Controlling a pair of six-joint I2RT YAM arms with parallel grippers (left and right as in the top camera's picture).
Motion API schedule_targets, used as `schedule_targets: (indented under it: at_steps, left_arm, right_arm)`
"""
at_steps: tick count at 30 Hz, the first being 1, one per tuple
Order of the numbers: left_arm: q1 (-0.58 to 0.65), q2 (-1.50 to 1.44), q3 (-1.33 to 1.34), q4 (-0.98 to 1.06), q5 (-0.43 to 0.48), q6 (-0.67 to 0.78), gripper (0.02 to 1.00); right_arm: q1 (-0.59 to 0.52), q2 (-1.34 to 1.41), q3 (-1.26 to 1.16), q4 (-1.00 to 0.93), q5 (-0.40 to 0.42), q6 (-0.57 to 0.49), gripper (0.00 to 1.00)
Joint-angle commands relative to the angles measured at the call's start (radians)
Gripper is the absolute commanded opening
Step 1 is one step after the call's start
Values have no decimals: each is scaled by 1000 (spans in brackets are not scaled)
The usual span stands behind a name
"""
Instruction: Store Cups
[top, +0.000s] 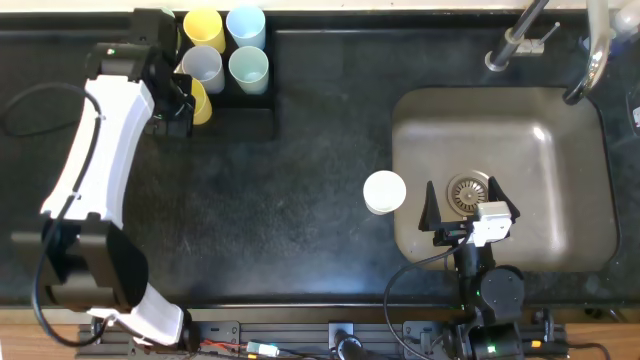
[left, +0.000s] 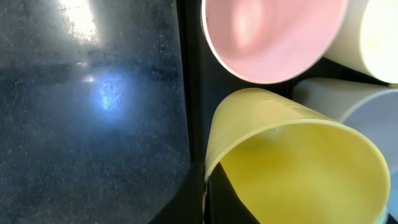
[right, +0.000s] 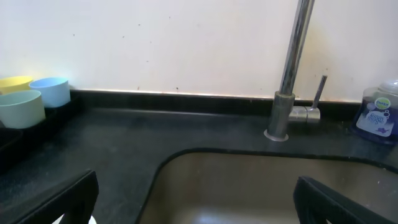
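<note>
A black rack (top: 250, 105) at the back left of the counter holds a yellow cup (top: 203, 28), a light blue cup (top: 245, 25), a pale lavender cup (top: 203, 65) and a mint cup (top: 248, 68). My left gripper (top: 183, 100) is at the rack's left side, shut on a second yellow cup (top: 202, 102) that is roughly upright. In the left wrist view this held yellow cup (left: 292, 162) lies beside a pink cup (left: 273, 34), with two dark fingers (left: 224, 199) at its rim. A white cup (top: 384, 192) stands on the counter by the sink. My right gripper (top: 465, 212) is open over the sink.
The steel sink (top: 540, 130) takes up the right side, with a faucet (top: 515, 40) behind it and a blue soap bottle (right: 376, 112) at the far right. Dark counter (top: 300, 200) lies between rack and sink. In the right wrist view the right gripper (right: 196, 180) faces the back wall.
</note>
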Motion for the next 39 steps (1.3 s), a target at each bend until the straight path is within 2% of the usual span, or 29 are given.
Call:
schedule_targets:
  at_steps: [1,12,33,35,39]
  left_arm:
    - [-10,37,-5,1,-1,-23,36]
    - [-10,110,-5,42,33,-22,36]
    - [-16,187,-5,76,16,-22,36]
    - [-16,187,-5,79,13,-22,66]
    - [-16,185,-5,78,13,-18,266]
  right_arm:
    - [-1,-6,-13,5,3,-3,996]
    - [-1,-6,-13,5,3,-3,998]
    - [-1,-6,-13,5,3,-3,998]
    - [-1,-6,-13,5,3,-3,998]
    - [-1,-6,-13,5,3,-3,996]
